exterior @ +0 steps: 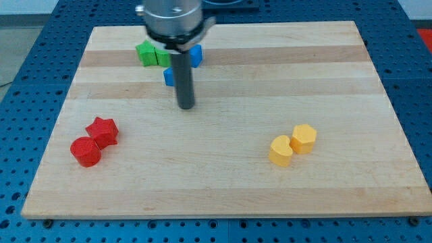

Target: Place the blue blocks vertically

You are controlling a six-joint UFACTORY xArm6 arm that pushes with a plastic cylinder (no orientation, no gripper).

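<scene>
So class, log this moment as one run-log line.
my tip: below lower blue block | upper blue block: beside green blocks | red, yellow pairs: apart

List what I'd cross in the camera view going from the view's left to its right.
red cylinder → red star block → green blocks → blue blocks behind the rod, my tip below them → yellow heart-like block → yellow hexagonal block.
</scene>
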